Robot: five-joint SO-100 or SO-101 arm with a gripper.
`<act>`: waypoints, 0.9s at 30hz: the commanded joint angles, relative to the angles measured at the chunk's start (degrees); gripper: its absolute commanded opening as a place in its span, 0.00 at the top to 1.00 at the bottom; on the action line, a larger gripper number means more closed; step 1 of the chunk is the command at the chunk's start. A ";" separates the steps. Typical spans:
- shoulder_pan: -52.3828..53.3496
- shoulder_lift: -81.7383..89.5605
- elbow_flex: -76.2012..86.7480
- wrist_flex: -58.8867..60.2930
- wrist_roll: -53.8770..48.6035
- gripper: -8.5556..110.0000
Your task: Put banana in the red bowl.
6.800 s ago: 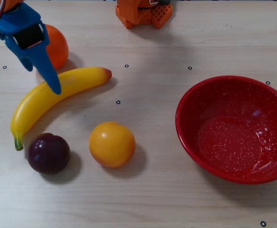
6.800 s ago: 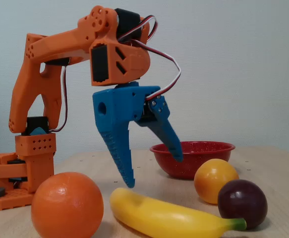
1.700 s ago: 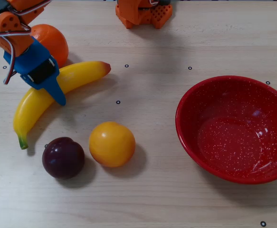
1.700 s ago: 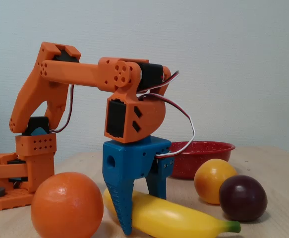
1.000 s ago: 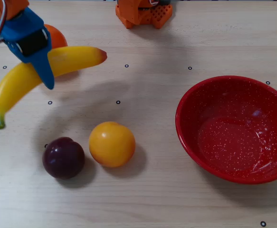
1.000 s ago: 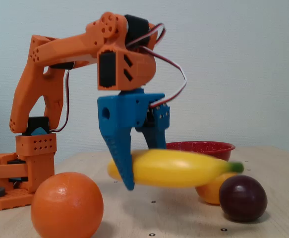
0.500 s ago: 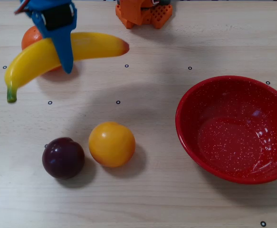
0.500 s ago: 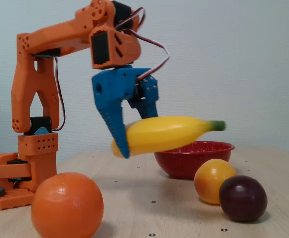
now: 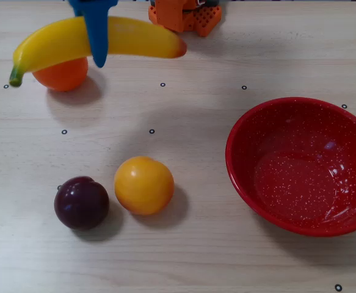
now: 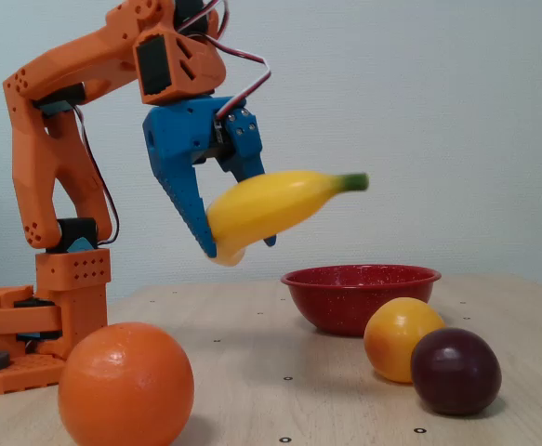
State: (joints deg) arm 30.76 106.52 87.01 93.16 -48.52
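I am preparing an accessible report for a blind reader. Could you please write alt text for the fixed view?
An orange robot arm's blue claw holds a yellow banana in the air, green stem tilted up to the right. On the wooden table below sit a red bowl, a yellow-orange round fruit, a dark plum and a large orange.

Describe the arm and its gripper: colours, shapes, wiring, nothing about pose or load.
In the fixed view the arm is bright orange printed plastic, blocky links dotted with small round holes, with black servo bodies set into the joints. The gripper is blue, with two long tapering pointed fingers. A thin bundle of red, white and dark wires loops from the wrist down to the gripper.
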 commanded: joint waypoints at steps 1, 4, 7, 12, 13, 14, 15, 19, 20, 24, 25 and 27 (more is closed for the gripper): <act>-0.88 6.94 -1.85 1.05 1.32 0.93; -1.49 7.65 -1.23 1.58 1.49 0.93; -2.81 7.65 -1.23 0.79 2.02 0.93; -7.56 7.56 -0.97 -2.37 3.34 0.93; -8.88 7.56 -0.97 -3.08 3.78 0.93; -10.11 7.56 -0.88 -3.60 4.31 0.93; -11.43 7.56 -0.88 -4.31 5.01 0.93; -17.14 7.65 -0.62 -7.29 8.70 0.93; -18.54 7.65 -0.79 -7.38 9.67 0.93; -24.35 8.26 -0.44 -8.96 14.50 0.93; -25.75 8.53 -0.35 -9.49 16.00 0.93; -28.56 8.61 -1.05 -9.32 18.54 0.93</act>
State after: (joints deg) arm 3.78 108.02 88.68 85.69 -32.26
